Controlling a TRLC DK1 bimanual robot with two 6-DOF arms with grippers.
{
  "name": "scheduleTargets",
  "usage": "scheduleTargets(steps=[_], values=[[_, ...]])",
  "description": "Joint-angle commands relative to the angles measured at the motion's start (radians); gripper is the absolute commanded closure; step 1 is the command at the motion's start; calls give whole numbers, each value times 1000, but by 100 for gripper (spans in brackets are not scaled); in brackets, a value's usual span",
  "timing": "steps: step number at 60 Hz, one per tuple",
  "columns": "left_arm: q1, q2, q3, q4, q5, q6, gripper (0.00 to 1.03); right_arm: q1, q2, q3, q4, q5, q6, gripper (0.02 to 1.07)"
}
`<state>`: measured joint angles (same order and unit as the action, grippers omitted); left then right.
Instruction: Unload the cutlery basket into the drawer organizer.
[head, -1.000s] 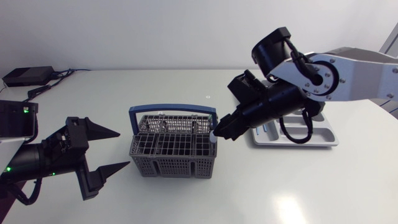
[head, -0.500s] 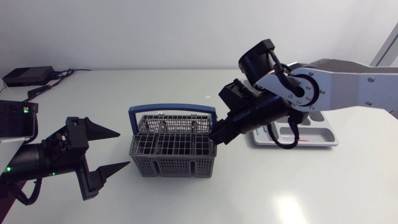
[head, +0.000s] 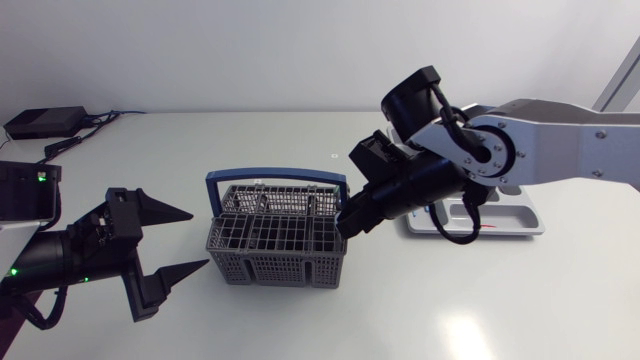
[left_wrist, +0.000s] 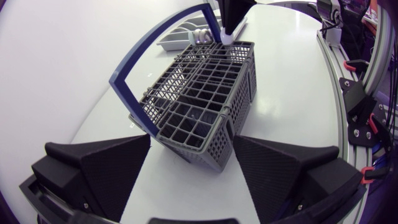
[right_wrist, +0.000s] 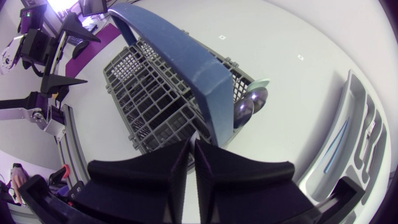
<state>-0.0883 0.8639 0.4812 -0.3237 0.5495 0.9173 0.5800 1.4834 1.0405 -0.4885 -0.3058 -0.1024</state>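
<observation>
One cutlery basket (head: 278, 240) holding two spoons (right_wrist: 249, 104), one drawer organizer (head: 522, 224) at its 3 o'clock, left gripper (head: 197, 238) jaws wide, right gripper (head: 346, 224) jaws narrow.

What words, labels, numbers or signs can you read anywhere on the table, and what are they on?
None can be read.
The cutlery basket, the drawer organizer, the left claw and the right claw show no legible print.
A tiny mark on the table beyond the basket is too small to read.
</observation>
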Motion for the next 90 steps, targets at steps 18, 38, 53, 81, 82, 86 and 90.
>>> scheduleTargets(steps=[18,38,53,81,82,86,90], values=[[-8,0,-23,0,12,9,7,14,-135,-57,7,0,23,100],[-8,-3,-29,0,13,9,7,12,-316,-51,-47,-29,23,100],[-18,-3,-29,2,13,8,7,-8,-423,-43,-111,-85,36,100],[-21,-9,-26,2,12,-9,7,-368,-472,-22,-203,-67,-22,100],[-21,-8,-26,0,12,-12,7,-376,-469,-33,-193,-47,-28,100],[-22,-3,-21,0,13,-26,7,-391,-454,-63,-168,10,-49,100],[-28,11,-12,2,13,-58,7,-431,-437,-92,-136,31,-72,100]])
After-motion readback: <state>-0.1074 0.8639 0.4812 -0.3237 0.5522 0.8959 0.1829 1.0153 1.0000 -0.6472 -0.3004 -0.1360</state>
